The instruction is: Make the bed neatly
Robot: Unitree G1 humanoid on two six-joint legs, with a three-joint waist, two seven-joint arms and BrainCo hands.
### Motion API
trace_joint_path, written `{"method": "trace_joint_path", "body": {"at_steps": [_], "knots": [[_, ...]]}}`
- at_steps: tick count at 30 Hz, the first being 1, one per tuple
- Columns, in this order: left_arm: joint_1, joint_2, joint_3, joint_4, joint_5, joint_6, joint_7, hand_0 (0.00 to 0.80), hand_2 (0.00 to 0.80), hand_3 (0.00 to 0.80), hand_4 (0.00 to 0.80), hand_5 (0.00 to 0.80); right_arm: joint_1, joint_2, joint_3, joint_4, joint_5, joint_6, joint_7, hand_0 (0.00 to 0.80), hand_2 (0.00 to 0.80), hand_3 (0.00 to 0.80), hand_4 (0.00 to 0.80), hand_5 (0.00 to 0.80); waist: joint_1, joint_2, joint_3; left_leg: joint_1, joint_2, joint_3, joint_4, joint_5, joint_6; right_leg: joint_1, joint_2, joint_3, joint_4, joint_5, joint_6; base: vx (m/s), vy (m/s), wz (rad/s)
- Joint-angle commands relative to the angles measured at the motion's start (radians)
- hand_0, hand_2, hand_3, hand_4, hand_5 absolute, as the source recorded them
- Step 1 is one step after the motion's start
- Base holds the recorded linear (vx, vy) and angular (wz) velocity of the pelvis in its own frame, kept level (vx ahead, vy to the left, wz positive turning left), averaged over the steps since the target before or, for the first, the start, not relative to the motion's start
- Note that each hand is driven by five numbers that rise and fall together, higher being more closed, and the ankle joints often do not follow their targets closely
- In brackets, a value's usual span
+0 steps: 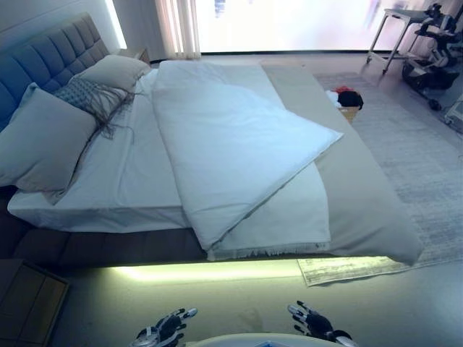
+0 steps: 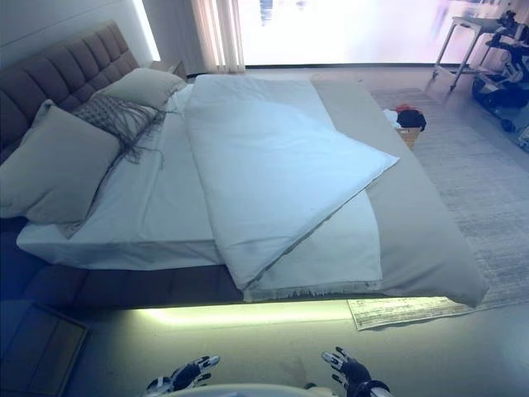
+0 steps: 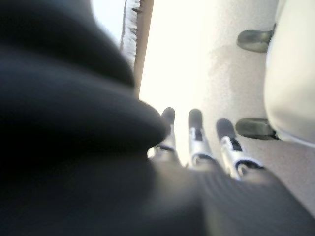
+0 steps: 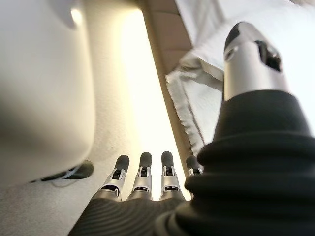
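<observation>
The bed (image 1: pixel 101 246) lies before me, headboard at the left. A white duvet (image 1: pixel 231 144) is folded over on itself, its corner pointing to the right, on a white fringed blanket (image 1: pixel 289 217) and a beige cover (image 1: pixel 362 195). The white sheet (image 1: pixel 130 173) is bare at the left. Pillows (image 1: pixel 43 137) and a fringed grey throw (image 1: pixel 90 97) lie at the headboard. My left hand (image 1: pixel 165 329) and right hand (image 1: pixel 312 322) hang low in front of the bed's edge, fingers straight, holding nothing. The right wrist view shows the blanket's fringe (image 4: pixel 184 105) beside the hand.
A nightstand (image 1: pixel 29 296) stands at the lower left. A rug (image 1: pixel 412 159) lies right of the bed, with a basket of clothes (image 1: pixel 347 101) on it. A metal table (image 1: pixel 398 32) and equipment stand at the far right. A lit strip glows under the bed.
</observation>
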State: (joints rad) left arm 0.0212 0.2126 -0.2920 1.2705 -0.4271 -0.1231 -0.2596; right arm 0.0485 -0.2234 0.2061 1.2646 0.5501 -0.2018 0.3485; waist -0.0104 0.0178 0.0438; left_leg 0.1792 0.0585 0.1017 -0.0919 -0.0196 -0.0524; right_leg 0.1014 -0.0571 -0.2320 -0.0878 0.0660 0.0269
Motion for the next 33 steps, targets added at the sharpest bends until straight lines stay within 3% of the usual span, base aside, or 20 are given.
{"method": "trace_joint_path", "body": {"at_steps": [1, 5, 8, 13, 16, 19, 29, 31, 33], "knots": [[-0.066, -0.032, 0.03, 0.039, -0.028, -0.022, 0.03, 0.0, 0.0, 0.0, 0.0, 0.0, -0.067, 0.029, -0.013, 0.041, 0.016, -0.03, 0.045, 0.0, 0.0, 0.0, 0.0, 0.0, 0.005, -0.033, 0.039, -0.02, -0.088, 0.012, 0.005, -0.036, 0.064, 0.032, -0.019, 0.028, 0.036, -0.05, 0.072, 0.0, 0.0, 0.0], [-0.067, -0.039, 0.065, 0.051, -0.1, 0.003, 0.032, 0.0, 0.0, 0.0, 0.0, 0.0, -0.075, 0.036, 0.004, 0.045, -0.004, 0.003, 0.044, 0.0, 0.0, 0.0, 0.0, 0.0, 0.01, -0.031, 0.039, -0.02, -0.09, 0.007, 0.005, -0.035, 0.062, 0.036, -0.019, 0.022, 0.034, -0.051, 0.069, 0.0, 0.0, 0.0], [-0.064, -0.042, 0.063, 0.069, 0.013, 0.036, 0.11, 0.0, 0.0, 0.0, 0.0, 0.0, -0.087, 0.046, 0.02, 0.057, -0.016, 0.003, 0.019, 0.0, 0.0, 0.0, 0.0, 0.0, 0.015, -0.03, 0.035, -0.018, -0.09, 0.002, 0.005, -0.033, 0.061, 0.041, -0.02, 0.019, 0.03, -0.051, 0.067, 0.0, 0.0, 0.0], [-0.072, -0.048, 0.051, 0.085, -0.006, 0.087, 0.129, 0.0, 0.0, 0.0, 0.0, 0.0, -0.101, 0.041, 0.03, 0.055, -0.042, 0.02, -0.04, 0.0, 0.0, 0.0, 0.0, 0.0, 0.01, -0.026, 0.03, -0.014, -0.088, 0.006, 0.005, -0.033, 0.06, 0.046, -0.015, 0.024, 0.028, -0.053, 0.063, 0.006, 0.001, 0.0], [-0.078, -0.049, 0.046, 0.094, 0.053, 0.195, 0.155, 0.0, 0.0, 0.0, 0.0, 0.0, -0.103, 0.041, 0.035, 0.052, -0.049, -0.012, -0.041, 0.0, 0.0, 0.0, 0.0, 0.0, 0.008, -0.028, 0.032, -0.013, -0.086, 0.007, 0.005, -0.031, 0.06, 0.048, -0.013, 0.025, 0.026, -0.052, 0.063, 0.0, 0.0, 0.0], [-0.084, -0.052, 0.039, 0.112, 0.036, 0.223, 0.169, 0.0, 0.0, 0.0, 0.0, 0.0, -0.107, 0.043, 0.043, 0.049, -0.06, -0.006, -0.068, 0.0, 0.0, 0.0, 0.0, 0.0, 0.004, -0.029, 0.033, -0.012, -0.083, 0.011, 0.005, -0.031, 0.059, 0.047, -0.009, 0.03, 0.025, -0.051, 0.061, 0.006, -0.036, 0.0], [-0.082, -0.045, 0.081, 0.124, -0.001, 0.227, 0.226, 0.0, 0.0, 0.0, 0.0, 0.0, -0.115, 0.037, 0.03, 0.084, -0.109, 0.055, -0.144, 0.0, 0.0, 0.0, 0.0, 0.0, 0.006, -0.039, 0.04, -0.003, -0.073, 0.011, 0.006, -0.026, 0.055, 0.049, 0.01, 0.046, 0.022, -0.052, 0.05, 0.042, -0.06, 0.0], [-0.079, -0.04, 0.088, 0.122, 0.001, 0.227, 0.253, 0.0, 0.0, 0.0, 0.0, 0.0, -0.124, 0.033, 0.036, 0.079, -0.12, 0.045, -0.157, 0.0, 0.0, 0.0, 0.0, 0.0, 0.01, -0.046, 0.051, -0.024, -0.071, 0.009, 0.06, -0.036, 0.049, 0.038, 0.013, 0.055, 0.031, -0.052, 0.04, 0.019, -0.113, -0.01], [-0.082, -0.033, 0.104, 0.121, -0.006, 0.214, 0.26, 0.0, 0.0, 0.0, 0.0, 0.0, -0.142, 0.024, 0.041, 0.065, -0.114, 0.034, -0.154, 0.0, 0.0, 0.0, 0.0, 0.0, 0.013, -0.069, 0.075, -0.082, -0.068, 0.026, 0.212, -0.072, 0.044, 0.024, -0.001, 0.057, 0.045, -0.05, 0.024, -0.045, -0.122, -0.01]]}}
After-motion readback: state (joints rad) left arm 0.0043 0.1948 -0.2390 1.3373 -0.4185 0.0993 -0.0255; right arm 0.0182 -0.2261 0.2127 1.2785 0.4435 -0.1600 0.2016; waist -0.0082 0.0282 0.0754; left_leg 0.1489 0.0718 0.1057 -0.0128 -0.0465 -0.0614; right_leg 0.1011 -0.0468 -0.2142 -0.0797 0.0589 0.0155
